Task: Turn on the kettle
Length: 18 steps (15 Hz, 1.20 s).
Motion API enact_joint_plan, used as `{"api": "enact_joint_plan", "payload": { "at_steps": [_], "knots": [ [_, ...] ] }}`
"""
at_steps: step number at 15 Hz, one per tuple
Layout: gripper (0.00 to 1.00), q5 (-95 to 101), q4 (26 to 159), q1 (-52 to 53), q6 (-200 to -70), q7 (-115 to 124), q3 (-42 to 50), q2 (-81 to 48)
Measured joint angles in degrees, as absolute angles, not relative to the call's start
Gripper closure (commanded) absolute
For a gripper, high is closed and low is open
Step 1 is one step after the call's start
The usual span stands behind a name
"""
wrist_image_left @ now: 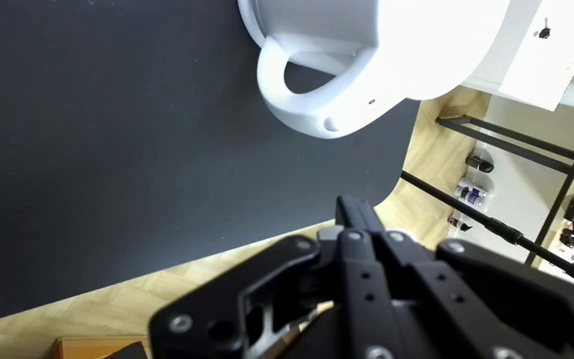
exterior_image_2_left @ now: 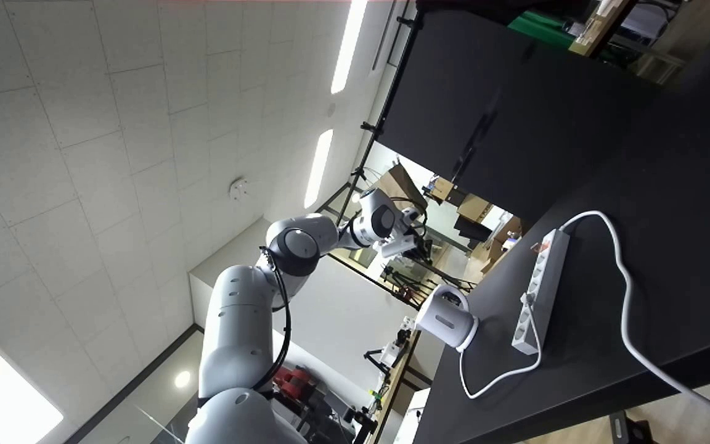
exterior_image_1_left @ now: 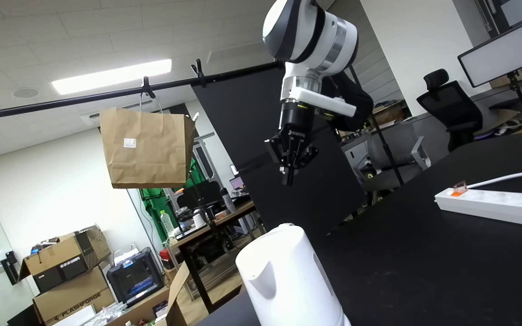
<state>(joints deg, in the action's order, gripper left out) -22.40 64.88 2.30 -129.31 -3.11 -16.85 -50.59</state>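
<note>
The white kettle stands on the black table in both exterior views [exterior_image_1_left: 290, 280] [exterior_image_2_left: 444, 322]. In the wrist view the kettle [wrist_image_left: 431, 45] is at the top, cut off by the frame edge. Its looped handle [wrist_image_left: 279, 92] points toward my gripper. A small red dot and a round dimple show on the top of the handle. My gripper [wrist_image_left: 356, 212] is shut, with its fingertips together and nothing between them. It hangs above and apart from the kettle, off its handle side, as the exterior views show [exterior_image_1_left: 289, 176] [exterior_image_2_left: 426, 251].
A long white power strip [exterior_image_1_left: 492, 206] [exterior_image_2_left: 540, 290] lies on the black table [exterior_image_2_left: 577, 382], with a plug and cables in it. A white cord [exterior_image_2_left: 503, 376] runs from the kettle to the strip. A black stand pole [wrist_image_left: 496, 227] is beyond the table's edge.
</note>
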Motion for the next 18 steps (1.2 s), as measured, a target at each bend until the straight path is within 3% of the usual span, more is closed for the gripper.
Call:
{"api": "enact_joint_plan", "payload": {
  "at_steps": [18],
  "knots": [
    [1.0,-26.2,64.8,2.4,-129.1,-6.8,-18.4,-53.6]
  ]
}}
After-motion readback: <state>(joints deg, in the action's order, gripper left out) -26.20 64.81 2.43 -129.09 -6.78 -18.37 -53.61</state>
